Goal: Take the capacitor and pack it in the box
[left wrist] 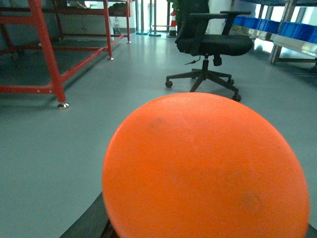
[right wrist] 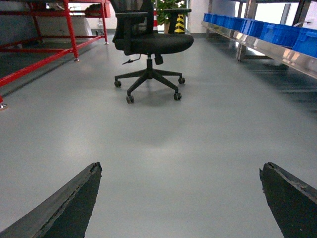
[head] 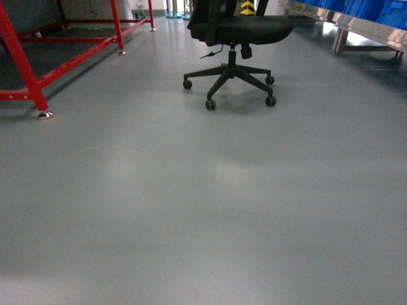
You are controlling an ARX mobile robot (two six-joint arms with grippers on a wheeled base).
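Note:
The capacitor (left wrist: pixel 205 168), an orange-red rounded piece, sits so close to the left wrist camera that it fills about a third of that view. It is held at my left gripper. Parts of both dark fingers (left wrist: pixel 91 223) of that gripper show, at the capacitor's lower left and lower right edges; the rest is hidden behind it. My right gripper (right wrist: pixel 181 171) is open over bare grey floor, its two dark fingertips wide apart with nothing between them. The box is out of view in all three views. Neither gripper appears in the head view.
A black office chair (head: pixel 235 38) on castors stands ahead on the grey floor. A red metal frame (head: pixel 25 70) with feet stands at the left. Blue bins (right wrist: pixel 277 32) sit on a steel rack along the right.

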